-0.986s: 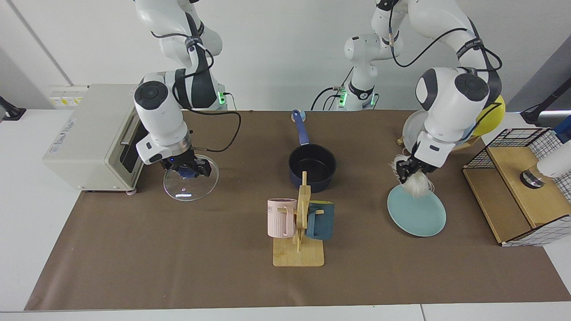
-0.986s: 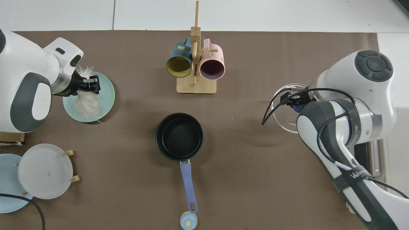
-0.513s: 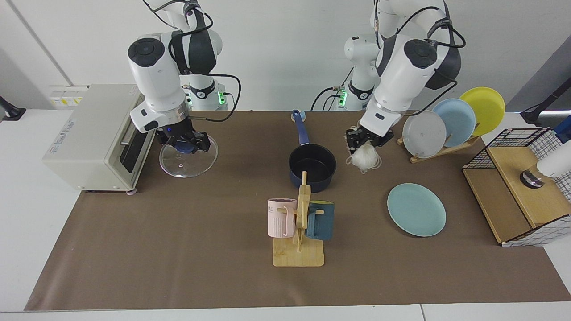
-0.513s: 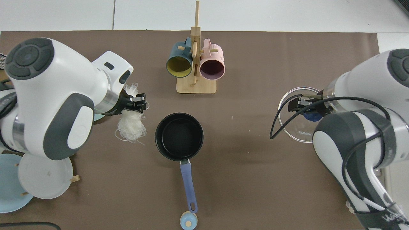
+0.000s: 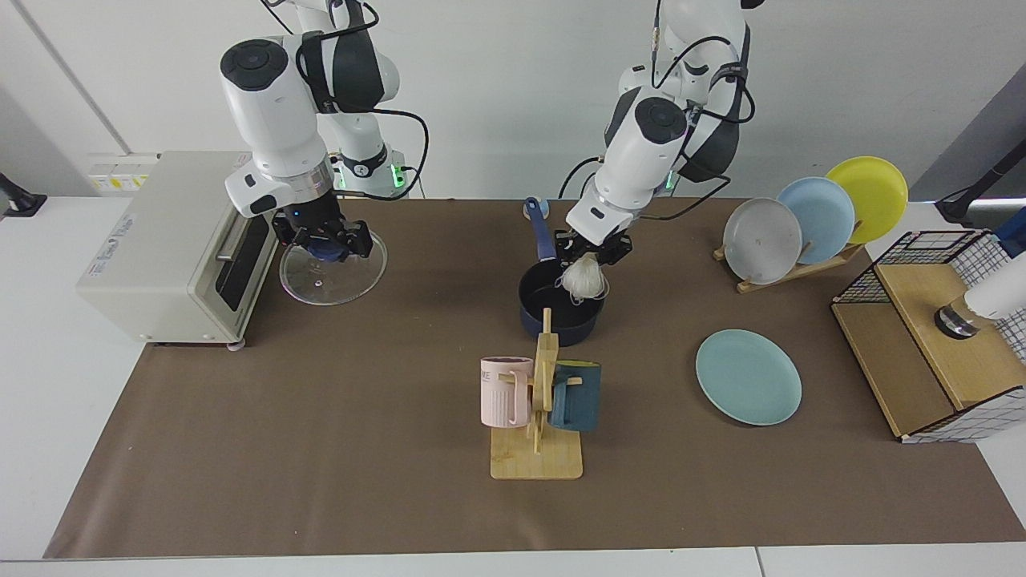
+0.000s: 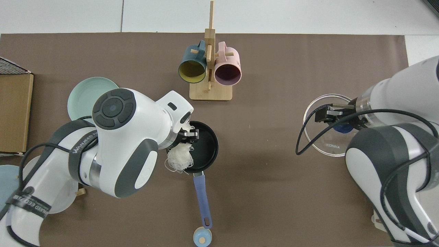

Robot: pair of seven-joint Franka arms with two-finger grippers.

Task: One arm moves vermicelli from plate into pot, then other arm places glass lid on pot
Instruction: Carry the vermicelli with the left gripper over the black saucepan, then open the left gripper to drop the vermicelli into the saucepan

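The left hand (image 5: 594,250) hangs over the pot (image 5: 561,304) at mid-desk, its fingers pinched on the vermicelli (image 5: 583,278), which dangles as a loose white bundle above the pot's black inside. From above, part of the tangle (image 6: 178,158) spills past the rim on the handle side, so a straight release may leave strands draped over the edge. The noodles look very light, limp and springy; a pinch near the top of the bundle is probably the only workable hold, and stray loops are likely to cling to the fingers on opening. The teal plate (image 5: 748,377) lies bare, well apart from the pot.

Across the desk, beside the toaster oven (image 5: 168,240), the right hand (image 5: 325,240) is closed on the blue knob of the glass lid (image 5: 333,272), which sits tilted and raised off the brown mat (image 5: 321,449). The lid (image 6: 325,127) looks rigid, smooth and breakable, heavier than the noodles; the centre knob is its natural grip, and it should go down level on the pot. A mug stand (image 5: 539,409) stands just in front of the pot.
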